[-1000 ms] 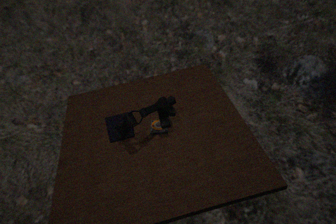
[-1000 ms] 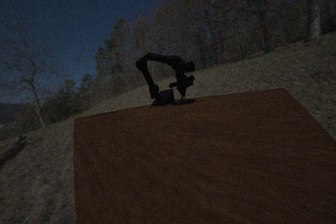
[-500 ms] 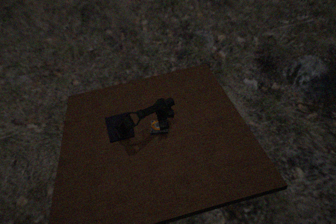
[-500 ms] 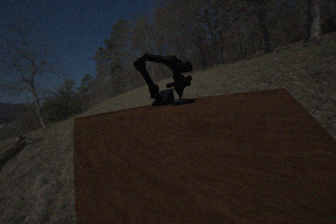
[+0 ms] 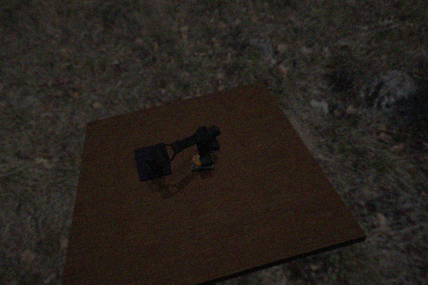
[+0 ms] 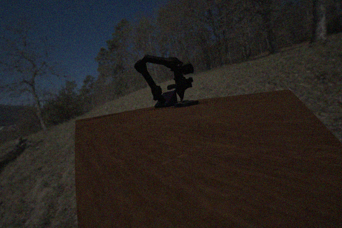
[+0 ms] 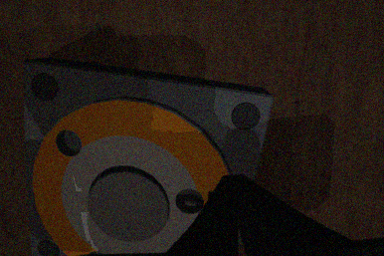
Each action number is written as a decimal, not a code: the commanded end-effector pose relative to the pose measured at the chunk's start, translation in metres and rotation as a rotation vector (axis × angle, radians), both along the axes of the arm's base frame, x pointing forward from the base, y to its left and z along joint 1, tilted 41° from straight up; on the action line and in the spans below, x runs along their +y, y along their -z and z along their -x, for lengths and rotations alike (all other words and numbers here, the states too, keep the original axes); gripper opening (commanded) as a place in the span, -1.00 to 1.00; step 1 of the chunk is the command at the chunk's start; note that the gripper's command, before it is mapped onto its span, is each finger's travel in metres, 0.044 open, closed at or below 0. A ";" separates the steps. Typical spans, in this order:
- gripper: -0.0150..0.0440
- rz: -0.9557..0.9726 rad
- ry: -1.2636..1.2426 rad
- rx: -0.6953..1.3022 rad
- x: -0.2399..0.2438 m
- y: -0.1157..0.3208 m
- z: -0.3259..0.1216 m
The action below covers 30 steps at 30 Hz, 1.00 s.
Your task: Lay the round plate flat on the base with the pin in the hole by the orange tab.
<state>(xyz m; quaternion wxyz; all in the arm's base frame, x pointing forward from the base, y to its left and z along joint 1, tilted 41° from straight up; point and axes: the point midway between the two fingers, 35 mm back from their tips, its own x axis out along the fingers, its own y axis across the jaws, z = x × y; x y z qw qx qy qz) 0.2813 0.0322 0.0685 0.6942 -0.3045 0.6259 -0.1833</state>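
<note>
Plate (image 7: pixel 99 151) rotation is best done slowly, pushed by the pressed-together, empty fingers until its hole (image 7: pixel 189 200) meets the pin.

Orange-ringed plate (image 7: pixel 104 131) with grey centre, seemingly on a grey-blue base (image 7: pixel 149 89), atop brown table (image 5: pixel 241 188).

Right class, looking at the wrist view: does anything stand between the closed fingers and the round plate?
Nothing visible does. The shut gripper sits at the orange round plate edge, near one small hole, with only the grey base beneath. Actual contact cannot be told.
</note>
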 end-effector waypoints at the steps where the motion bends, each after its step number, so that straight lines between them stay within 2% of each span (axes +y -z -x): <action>1: -0.49 0.009 0.000 0.012 -0.003 0.001 0.005; 13: -0.49 0.009 0.000 0.012 -0.005 0.001 0.011; 24: -0.49 0.008 0.000 0.013 0.021 -0.031 0.016; 30: -0.49 0.012 -0.007 0.013 0.017 -0.025 0.015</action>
